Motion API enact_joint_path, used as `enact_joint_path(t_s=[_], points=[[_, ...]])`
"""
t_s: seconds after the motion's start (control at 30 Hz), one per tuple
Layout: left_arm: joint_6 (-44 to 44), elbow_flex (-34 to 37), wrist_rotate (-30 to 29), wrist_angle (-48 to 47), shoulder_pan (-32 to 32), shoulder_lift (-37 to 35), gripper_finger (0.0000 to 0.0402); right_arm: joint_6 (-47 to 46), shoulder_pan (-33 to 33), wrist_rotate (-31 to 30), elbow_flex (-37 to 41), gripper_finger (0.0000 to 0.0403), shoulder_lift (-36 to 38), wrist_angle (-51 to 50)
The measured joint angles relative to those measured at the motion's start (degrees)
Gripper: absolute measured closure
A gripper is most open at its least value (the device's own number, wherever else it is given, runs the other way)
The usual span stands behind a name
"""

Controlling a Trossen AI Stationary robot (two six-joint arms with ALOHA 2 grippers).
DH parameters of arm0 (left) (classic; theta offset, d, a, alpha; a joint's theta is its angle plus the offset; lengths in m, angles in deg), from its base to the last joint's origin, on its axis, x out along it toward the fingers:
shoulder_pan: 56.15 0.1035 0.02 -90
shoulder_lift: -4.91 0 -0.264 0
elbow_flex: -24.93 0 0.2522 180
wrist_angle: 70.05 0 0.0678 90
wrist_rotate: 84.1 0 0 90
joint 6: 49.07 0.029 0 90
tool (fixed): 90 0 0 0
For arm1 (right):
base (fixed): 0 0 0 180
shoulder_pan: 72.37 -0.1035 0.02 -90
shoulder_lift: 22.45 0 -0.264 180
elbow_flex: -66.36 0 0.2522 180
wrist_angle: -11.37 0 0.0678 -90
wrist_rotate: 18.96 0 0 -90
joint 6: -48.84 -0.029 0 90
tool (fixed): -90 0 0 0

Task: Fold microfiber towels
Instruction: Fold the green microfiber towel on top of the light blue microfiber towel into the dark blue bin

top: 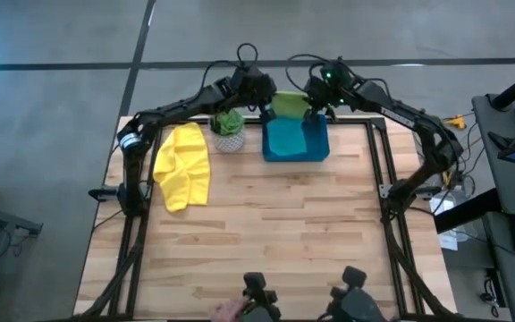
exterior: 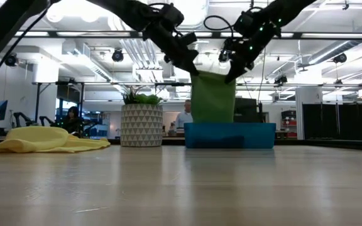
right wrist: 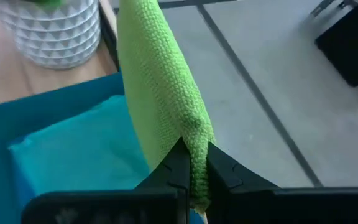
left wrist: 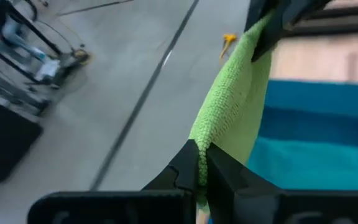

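Both grippers hold a light green microfiber towel [top: 291, 104] up over the far side of the teal-blue tray [top: 322, 150]. My left gripper [top: 266, 105] is shut on its left upper end and my right gripper [top: 315, 107] on its right upper end. In the low view the towel [exterior: 213, 97] hangs as a sheet, and its lower edge drops behind the tray's front wall [exterior: 230, 135]. A teal towel [right wrist: 73, 162] lies flat in the tray. A yellow towel [top: 183, 165] lies crumpled on the table's left. My left gripper pinches the green towel's upper edge [left wrist: 205, 144] at one end between its two fingers, slanting down from the table's left. The edge runs straight across to the other gripper. The cloth hangs below the hold. My right gripper pinches the towel's upper edge [right wrist: 191, 127] at the opposite end between its two fingers, slanting down from the table's right. A bunched fold sits between the fingers. The cloth hangs below, stretched toward the left gripper.
A white patterned pot with a green plant [top: 230, 131] stands between the yellow towel and the tray, close to my left arm. Bare wood fills the table's middle and near half. Two dark devices [top: 259, 295] sit at the near edge. People show in the room beyond.
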Motion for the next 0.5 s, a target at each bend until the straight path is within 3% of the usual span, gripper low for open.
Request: enact_joint_path(t_s=[0.3, 0.5], points=[[-0.2, 4.9, -0.9, -4.3, -1.9, 1.5, 0.0401, 0.5, -0.4, 3.0, 0.2, 0.0390, -7.5, -2.6], [-2.4, 7.9, 0.1, -5.4, -3.7, 1.3, 0.0401, 0.4, -1.1, 5.2, 1.2, 0.0390, -8.4, -3.6]])
